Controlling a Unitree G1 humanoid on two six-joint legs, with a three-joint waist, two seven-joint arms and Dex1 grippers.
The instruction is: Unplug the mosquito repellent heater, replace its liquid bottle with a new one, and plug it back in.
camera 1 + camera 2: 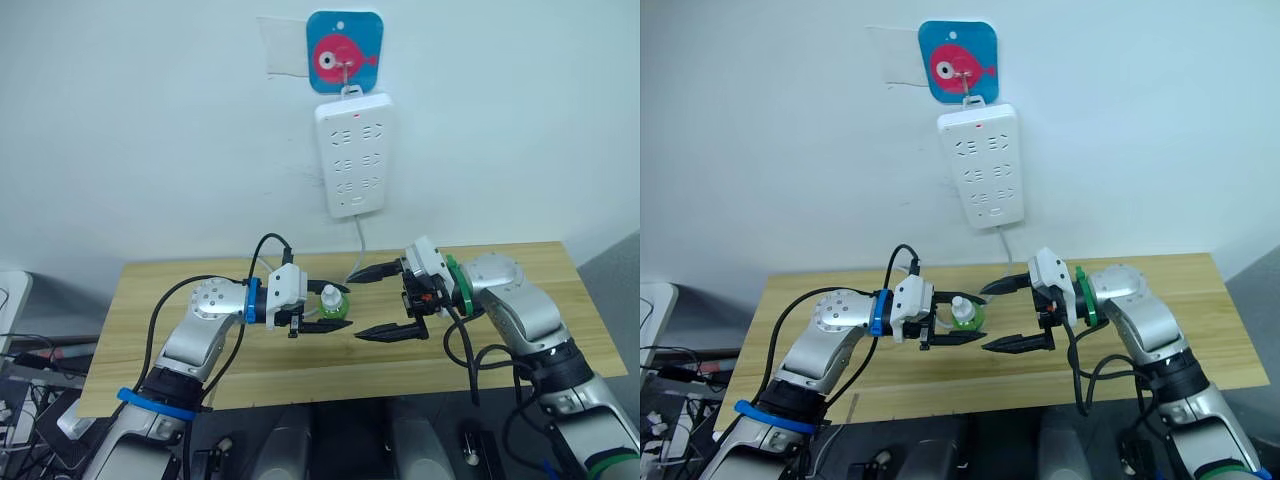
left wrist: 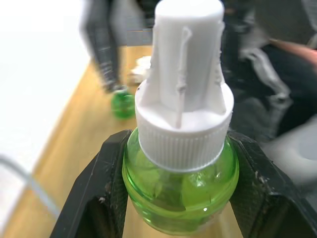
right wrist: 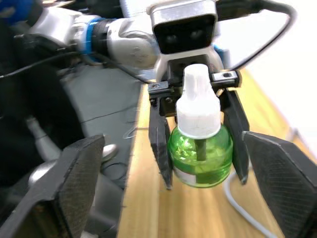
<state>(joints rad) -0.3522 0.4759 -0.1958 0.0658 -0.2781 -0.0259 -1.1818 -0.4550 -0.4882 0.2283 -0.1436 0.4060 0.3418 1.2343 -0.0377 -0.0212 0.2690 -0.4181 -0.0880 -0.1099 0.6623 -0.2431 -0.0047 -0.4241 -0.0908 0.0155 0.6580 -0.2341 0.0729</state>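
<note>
left gripper point(image 1: 322, 322) is clenched on the green liquid bottle point(image 1: 333, 303) by its belly, white cap up, holding it above the wooden desk point(image 1: 520, 270), while the right gripper point(image 1: 379, 300) faces it just beside, jaws spread wide and empty. the power strip point(image 1: 353, 153) on the wall carries no heater, so unplugging looks done. fitting the bottle and plugging back in appear left; another green bottle point(image 2: 121, 103) lies on the desk.

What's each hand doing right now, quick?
Left hand: closed on the green liquid bottle, white cap up.
Right hand: open, holding nothing, facing the bottle.
</note>
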